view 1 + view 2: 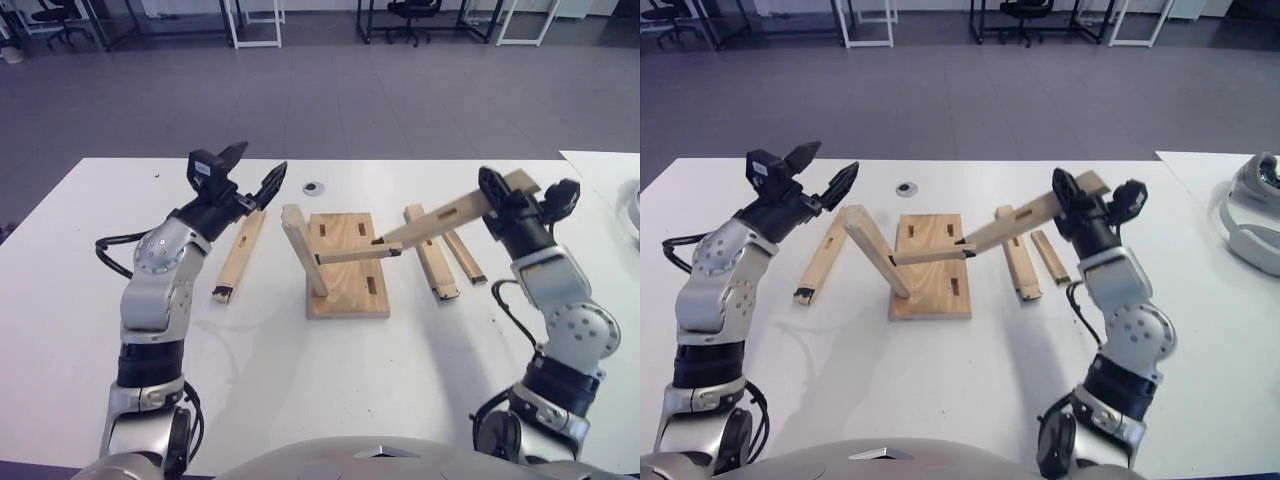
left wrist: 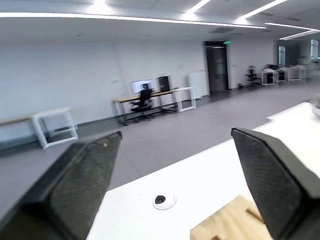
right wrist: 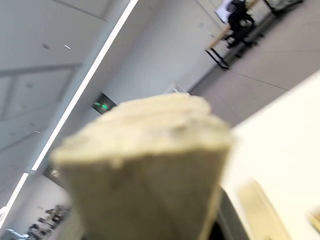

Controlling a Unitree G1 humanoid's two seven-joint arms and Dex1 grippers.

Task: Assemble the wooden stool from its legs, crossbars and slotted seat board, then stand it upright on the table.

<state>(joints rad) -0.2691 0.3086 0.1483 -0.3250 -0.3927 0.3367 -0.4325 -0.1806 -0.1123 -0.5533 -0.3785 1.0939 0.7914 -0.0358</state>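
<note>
My right hand (image 1: 527,195) pinches the upper end of one wooden leg (image 1: 445,215), and this leg slants down toward the middle of the worktop (image 1: 90,300). Its lower end is behind a crossbar (image 1: 357,255), which runs almost level above the seat board (image 1: 345,300) to a second leg (image 1: 302,250). This second leg stands tilted, with its lower end near the left edge of the board. The seat board lies flat in the middle of the worktop, and its slots face up. My left hand (image 1: 263,158) is spread wide and holds nothing. It hovers above the far end of a third leg (image 1: 240,250), which lies flat just to the left of the board. Two more wooden pieces lie side by side to the right of the board, a longer one (image 1: 432,252) and a shorter one (image 1: 466,256). A small round cable cap (image 1: 315,187) sits in the worktop behind the board.
</note>
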